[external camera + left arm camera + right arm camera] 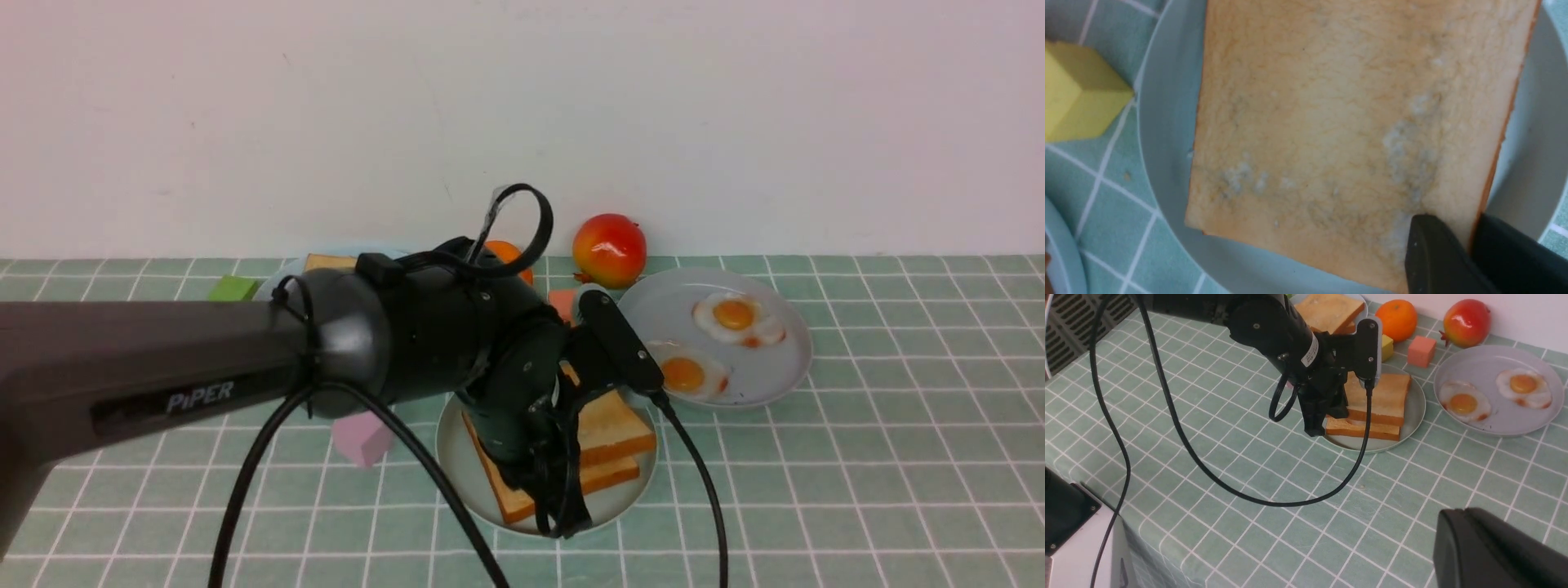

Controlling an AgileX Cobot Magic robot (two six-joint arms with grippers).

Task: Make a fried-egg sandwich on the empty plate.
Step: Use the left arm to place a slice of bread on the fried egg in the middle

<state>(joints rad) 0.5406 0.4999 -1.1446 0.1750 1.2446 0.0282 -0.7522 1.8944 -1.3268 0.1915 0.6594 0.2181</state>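
"Left fingers [1433, 257] clamp what?"
"Upper toast's [1331, 122] edge, above the lower toast [612, 475] on the green plate [467, 478]."
"Right fingers [1457, 547]?"
"Together, over the tabletop [898, 498]."

The left tool [563, 523] is at the toast slices [612, 429] on the mint-green plate [455, 459].
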